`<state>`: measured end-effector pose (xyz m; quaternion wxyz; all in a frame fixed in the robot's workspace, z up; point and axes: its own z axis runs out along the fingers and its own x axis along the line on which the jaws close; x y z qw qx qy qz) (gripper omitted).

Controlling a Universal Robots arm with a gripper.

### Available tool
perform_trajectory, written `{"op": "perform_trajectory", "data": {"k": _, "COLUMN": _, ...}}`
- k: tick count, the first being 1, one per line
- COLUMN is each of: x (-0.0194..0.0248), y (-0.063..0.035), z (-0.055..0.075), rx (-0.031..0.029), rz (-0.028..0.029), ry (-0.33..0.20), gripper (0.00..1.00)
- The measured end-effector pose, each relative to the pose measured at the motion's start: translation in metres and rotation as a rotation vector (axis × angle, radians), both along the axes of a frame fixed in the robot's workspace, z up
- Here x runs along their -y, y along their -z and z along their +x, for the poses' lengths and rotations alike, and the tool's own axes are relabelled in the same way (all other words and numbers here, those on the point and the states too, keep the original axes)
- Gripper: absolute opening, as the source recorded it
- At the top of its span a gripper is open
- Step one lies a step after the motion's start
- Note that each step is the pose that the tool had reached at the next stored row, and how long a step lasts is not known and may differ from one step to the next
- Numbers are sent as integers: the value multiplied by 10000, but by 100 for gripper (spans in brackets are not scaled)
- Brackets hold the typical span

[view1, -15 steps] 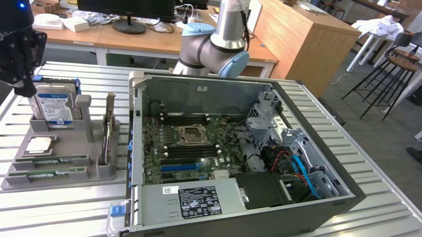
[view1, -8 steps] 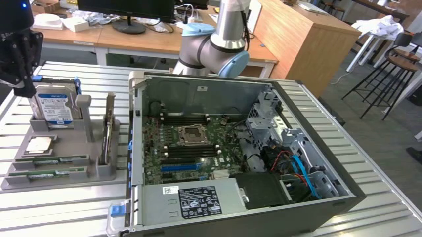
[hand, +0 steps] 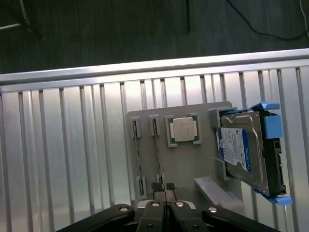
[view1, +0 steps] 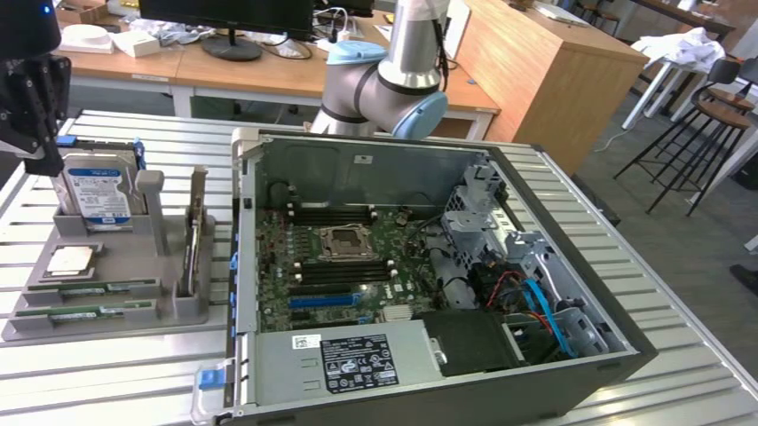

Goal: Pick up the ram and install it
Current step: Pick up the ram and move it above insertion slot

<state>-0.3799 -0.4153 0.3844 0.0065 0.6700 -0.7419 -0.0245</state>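
Pick-up not begun: clenched, empty gripper (hand: 164,187) hovers above grey plastic tray (hand: 193,162); long green ram stick (view1: 95,287) lies unlifted, exterior view's lower left.

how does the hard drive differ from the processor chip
The hard drive is larger and rectangular; the processor chip is small and square. The hard drive stands on edge with a blue-white label; the processor chip lies flat, plain silver. Both sit in the grey tray.
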Motion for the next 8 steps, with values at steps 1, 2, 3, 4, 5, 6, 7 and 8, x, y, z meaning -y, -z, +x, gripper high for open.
{"op": "perform_trajectory", "data": {"k": 1, "x": 0, "y": 0, "z": 0, "rx": 0, "rz": 0, "ry": -89, "gripper": 10}}
{"op": "perform_trajectory", "data": {"k": 2, "x": 0, "y": 0, "z": 0, "rx": -1, "rz": 0, "ry": -109, "gripper": 10}}
{"op": "perform_trajectory", "data": {"k": 3, "x": 0, "y": 0, "z": 0, "rx": -1, "rz": -1, "ry": -109, "gripper": 10}}
{"op": "perform_trajectory", "data": {"k": 4, "x": 0, "y": 1, "z": 0, "rx": 0, "rz": 0, "ry": -109, "gripper": 10}}
{"op": "perform_trajectory", "data": {"k": 5, "x": 0, "y": 1, "z": 0, "rx": 0, "rz": 0, "ry": -109, "gripper": 10}}
{"op": "perform_trajectory", "data": {"k": 6, "x": 0, "y": 1, "z": 0, "rx": 1, "rz": 0, "ry": -109, "gripper": 10}}
{"op": "perform_trajectory", "data": {"k": 7, "x": 0, "y": 1, "z": 0, "rx": 0, "rz": 0, "ry": -119, "gripper": 10}}
{"op": "perform_trajectory", "data": {"k": 8, "x": 0, "y": 2, "z": 0, "rx": 0, "rz": 0, "ry": -140, "gripper": 10}}
